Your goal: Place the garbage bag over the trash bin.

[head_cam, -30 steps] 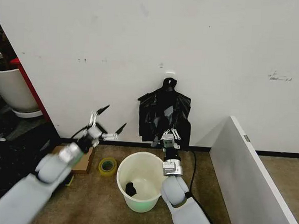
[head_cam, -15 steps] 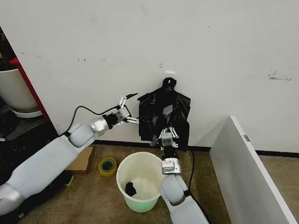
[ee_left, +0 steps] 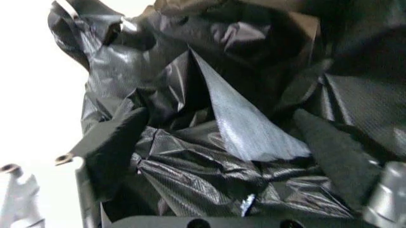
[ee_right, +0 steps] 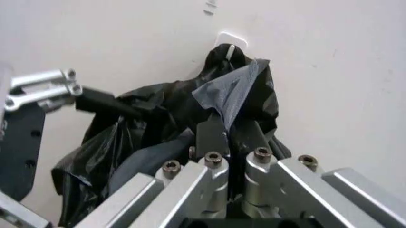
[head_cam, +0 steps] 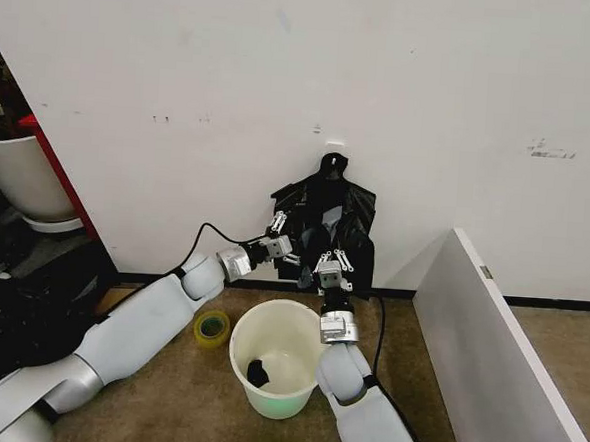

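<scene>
left gripper (head_cam: 284, 248): fingers spread, at bag bunch's (head_cam: 325, 228) left edge | right gripper (head_cam: 330, 264): pinching a bunch fold | trash bin (head_cam: 276, 365): below bunch

Left claw (head_cam: 286, 243) has reached the hanging bags (head_cam: 326, 233) (from well aside).

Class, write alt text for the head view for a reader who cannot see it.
Both end effectors, left and right, reach into a bunch of black bags hanging on a white wall. Below them a cream trash bin stands on brown floor, a small black scrap inside.
</scene>
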Controlling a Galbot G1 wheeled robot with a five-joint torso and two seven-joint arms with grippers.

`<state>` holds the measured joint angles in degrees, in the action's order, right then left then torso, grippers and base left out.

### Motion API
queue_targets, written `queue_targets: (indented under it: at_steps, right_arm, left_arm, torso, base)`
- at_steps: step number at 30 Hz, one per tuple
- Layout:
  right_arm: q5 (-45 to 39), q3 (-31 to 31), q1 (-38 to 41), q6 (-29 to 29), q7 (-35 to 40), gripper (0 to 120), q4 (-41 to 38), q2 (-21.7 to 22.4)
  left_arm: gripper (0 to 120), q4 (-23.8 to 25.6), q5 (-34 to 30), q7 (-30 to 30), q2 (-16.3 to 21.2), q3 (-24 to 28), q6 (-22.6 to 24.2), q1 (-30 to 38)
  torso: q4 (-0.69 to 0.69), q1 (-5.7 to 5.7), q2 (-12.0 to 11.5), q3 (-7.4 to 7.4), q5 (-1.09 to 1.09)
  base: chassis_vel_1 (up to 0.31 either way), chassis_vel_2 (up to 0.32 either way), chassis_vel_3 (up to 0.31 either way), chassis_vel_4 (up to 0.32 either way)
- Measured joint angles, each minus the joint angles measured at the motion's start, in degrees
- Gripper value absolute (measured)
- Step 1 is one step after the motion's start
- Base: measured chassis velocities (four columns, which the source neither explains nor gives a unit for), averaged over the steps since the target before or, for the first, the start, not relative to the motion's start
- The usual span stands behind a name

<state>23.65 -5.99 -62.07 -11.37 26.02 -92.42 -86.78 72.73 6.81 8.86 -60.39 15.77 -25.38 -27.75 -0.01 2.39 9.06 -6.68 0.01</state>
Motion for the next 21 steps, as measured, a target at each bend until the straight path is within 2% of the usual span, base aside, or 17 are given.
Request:
queue_targets:
  at_steps: [6, 7, 9, 13, 15, 18, 19, 21]
  right_arm:
    - [0.1, 0.8, 0.0, 0.0, -0.2, 0, -0.5, -0.4]
    - [0.1, 0.8, 0.0, 0.0, -0.2, 0, -0.5, -0.4]
    - [0.2, 1.0, 0.0, 0.0, -0.2, 0, -0.7, -0.5]
    - [0.3, 1.1, -0.1, 0.0, -0.3, 0, -0.8, -0.4]
    - [0.3, 1.1, -0.1, 0.0, -0.3, 0, -0.9, -0.4]
    - [0.3, 1.0, -0.3, 0.0, -0.3, 0, -0.9, -0.1]
    - [0.3, 1.0, -0.3, 0.0, -0.3, 0, -0.9, -0.1]
    - [0.3, 0.9, -0.4, 0.0, -0.3, 0, -0.9, 0.1]
  left_arm:
    - [63, -0.7, 6.4, -3.3, -1.5, -1.0, 2.0, -1.3]
    - [63, -0.7, 6.4, -3.3, -1.5, -1.0, 2.0, -1.3]
    - [54, -0.6, 6.9, -3.9, -1.6, -1.5, 2.3, -1.6]
    - [38, 0.3, 6.8, -5.0, -1.2, -2.5, 3.1, -2.6]
    - [34, 0.5, 6.4, -5.2, -1.0, -2.8, 3.2, -2.9]
    - [19, 1.5, 4.2, -5.6, -0.4, -3.4, 3.8, -3.7]
    - [19, 1.5, 4.2, -5.6, -0.4, -3.4, 3.8, -3.7]
    - [12, 2.2, 2.2, -5.9, -0.1, -4.0, 4.2, -4.4]
  torso:
    - [0.00, 0.00, 0.0, 0.00, -0.01]
    - [0.00, 0.00, 0.0, 0.00, -0.01]
    - [-0.02, 0.00, 0.0, 0.00, -0.01]
    - [-0.01, 0.00, 0.0, 0.00, -0.01]
    - [-0.01, 0.00, 0.0, 0.00, -0.01]
    - [0.00, 0.00, 0.0, 0.00, -0.01]
    - [0.00, 0.00, 0.0, 0.00, -0.01]
    - [0.00, 0.00, 0.0, 0.00, -0.01]
  base:
    - [0.000, 0.000, 0.000, 0.000]
    - [0.000, 0.000, 0.000, 0.000]
    - [0.000, 0.000, 0.000, 0.000]
    - [0.000, 0.000, 0.000, 0.000]
    - [0.000, 0.000, 0.000, 0.000]
    - [0.000, 0.000, 0.000, 0.000]
    - [0.000, 0.000, 0.000, 0.000]
    - [0.000, 0.000, 0.000, 0.000]
